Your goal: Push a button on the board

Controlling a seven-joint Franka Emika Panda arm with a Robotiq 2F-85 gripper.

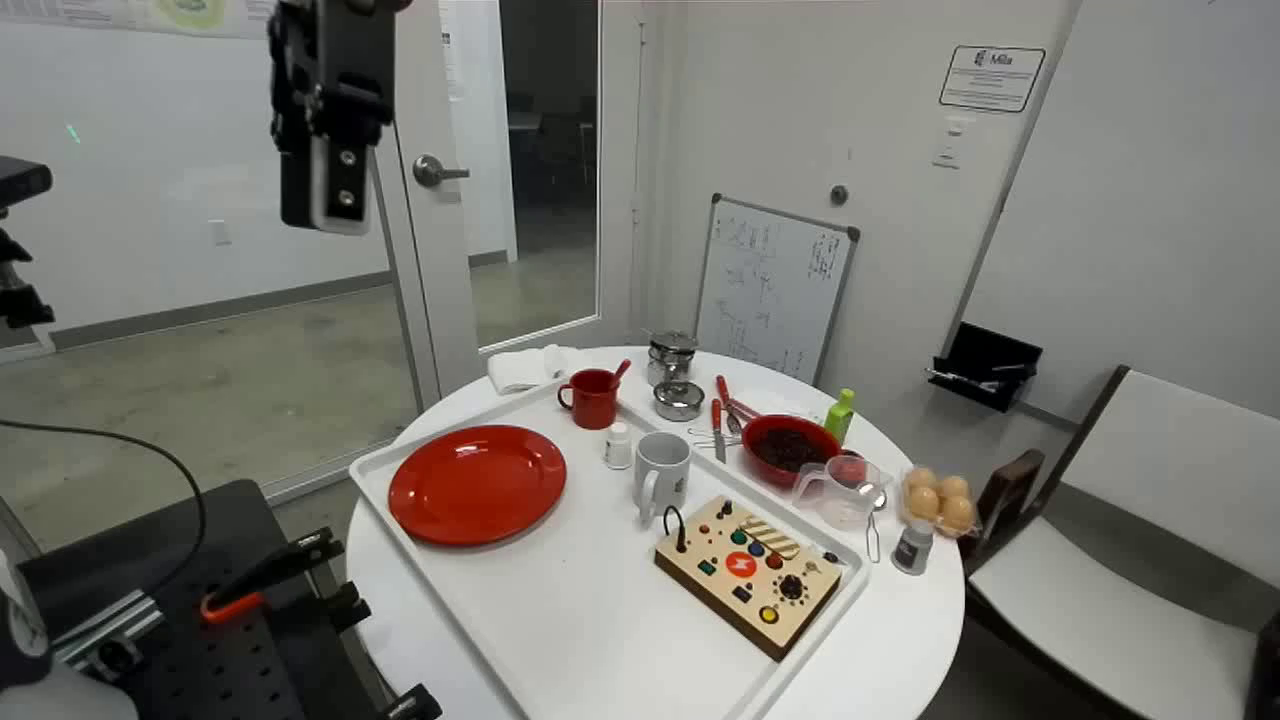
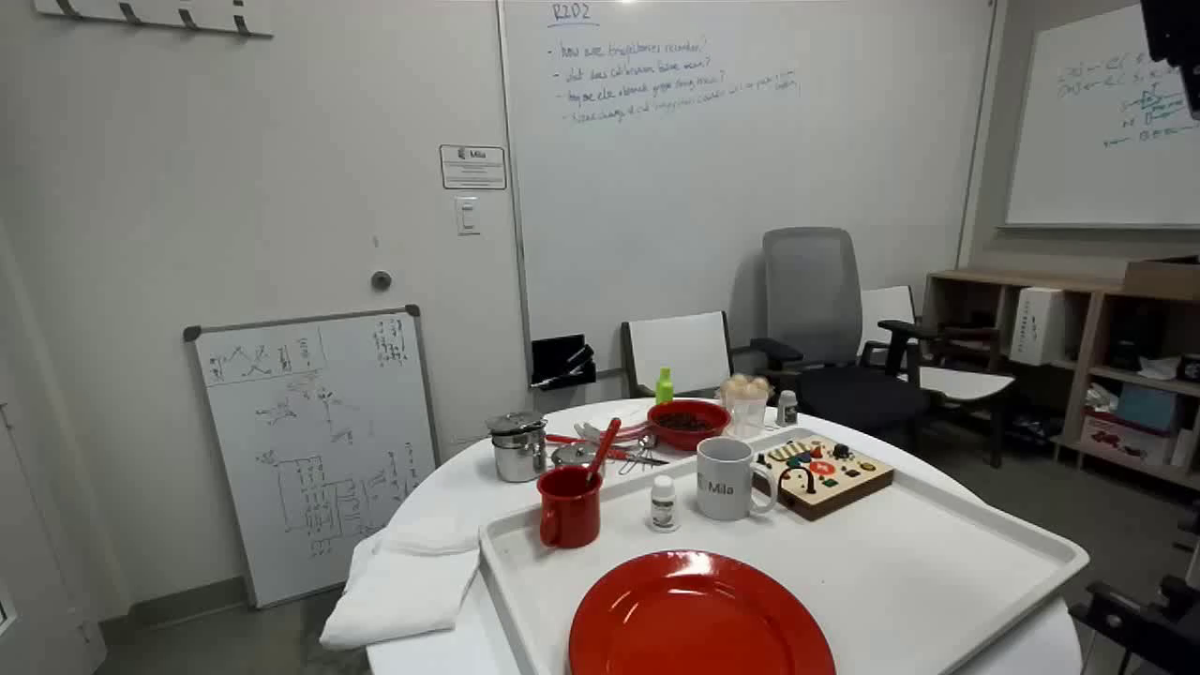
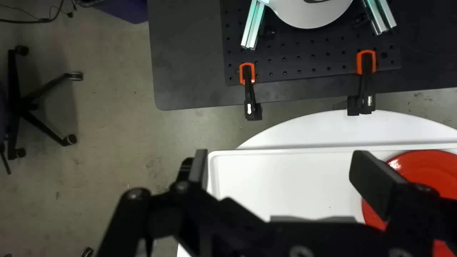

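The board is a pale wood panel with coloured buttons and a short black cable loop. It lies flat on the white tray in both exterior views. It carries a large red button with a white lightning mark, a yellow button, and smaller green, blue and red ones. My gripper hangs high above table level, on the red plate's side, well apart from the board. In the wrist view my gripper is open, its fingers wide apart with nothing between them. The board is out of the wrist view.
The tray also holds a red plate, a grey mug beside the board, a small white bottle and a red mug. A red bowl, clear measuring cup and eggs stand beyond the board.
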